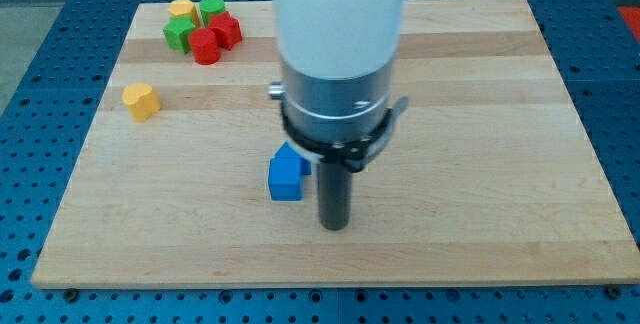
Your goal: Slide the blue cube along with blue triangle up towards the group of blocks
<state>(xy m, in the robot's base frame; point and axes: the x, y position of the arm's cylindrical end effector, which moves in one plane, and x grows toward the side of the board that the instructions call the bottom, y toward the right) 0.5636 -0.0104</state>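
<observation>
Single camera view. My tip rests on the wooden tabletop, below centre, just to the view's right of the blue pair. No claw on this rig; the arm ends in the plain rod, so there is nothing to spread or pinch.

Blue cube sits just left of the rod. A second blue piece, taken to be the blue triangle, touches the cube at its upper right; it is partly hidden behind the arm's collar, so its shape cannot be confirmed. Tip appears close to the cube, contact not certain.

Group at the view's top left: yellow block, green cylinder, green block, red block, red cylinder, all clustered and touching or nearly so. Blue pair lies well apart from it.

Separate yellow block near the left edge, below the group.
</observation>
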